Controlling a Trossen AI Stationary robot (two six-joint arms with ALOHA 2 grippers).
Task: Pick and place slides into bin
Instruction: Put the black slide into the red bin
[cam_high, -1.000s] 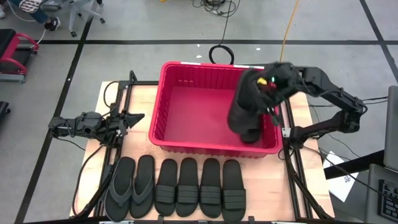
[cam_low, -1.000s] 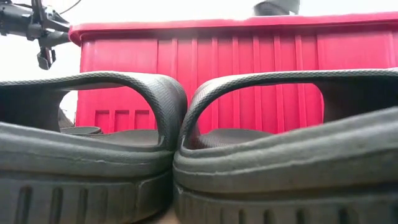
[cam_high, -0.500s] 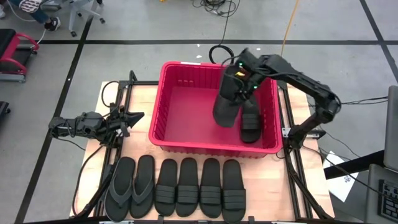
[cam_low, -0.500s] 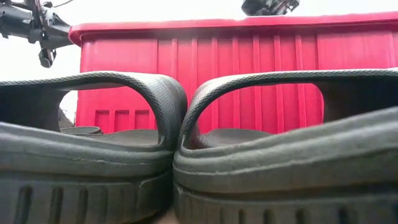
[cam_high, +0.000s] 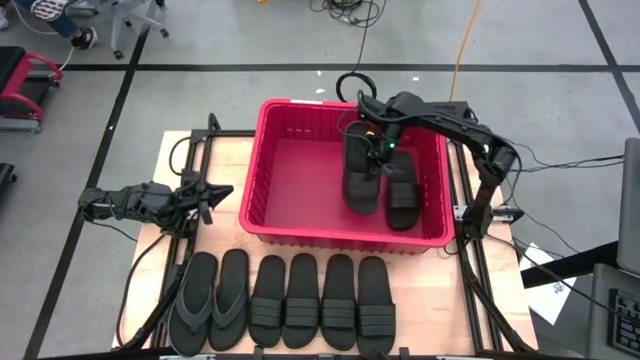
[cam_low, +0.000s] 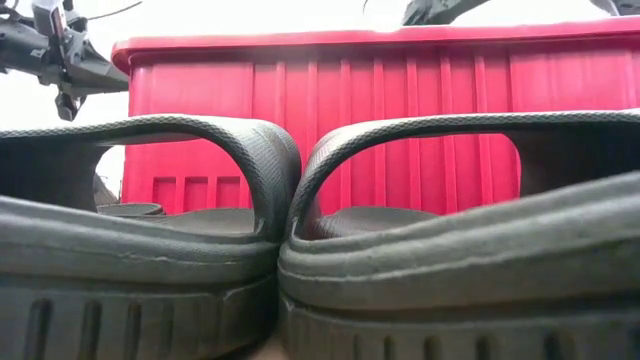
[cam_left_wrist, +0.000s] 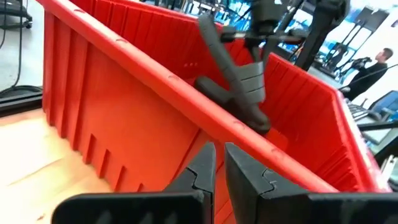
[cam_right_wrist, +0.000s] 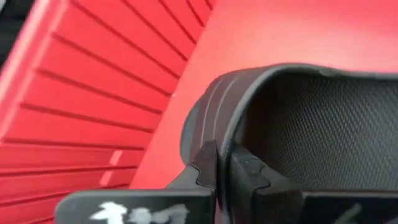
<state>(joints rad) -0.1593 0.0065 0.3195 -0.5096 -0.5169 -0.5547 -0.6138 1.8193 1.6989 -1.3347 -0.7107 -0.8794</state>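
Right claw (cam_high: 372, 142) clamped on ribbed rubber slide (cam_high: 361, 175) inside ribbed-walled red bin (cam_high: 262, 165); left claw (cam_left_wrist: 217, 163) nearly together.

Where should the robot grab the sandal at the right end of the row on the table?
Probably by the ribbed band of the rightmost slide, coming straight down from above. The band arches over the sole, so one of the fingers could slip under it and pinch. The left gripper waits nearby.

the bin (cam_high: 262, 170) looks like glossy ribbed red plastic, the slides (cam_high: 321, 302) matt ridged rubber, the table (cam_high: 228, 158) pale wood.
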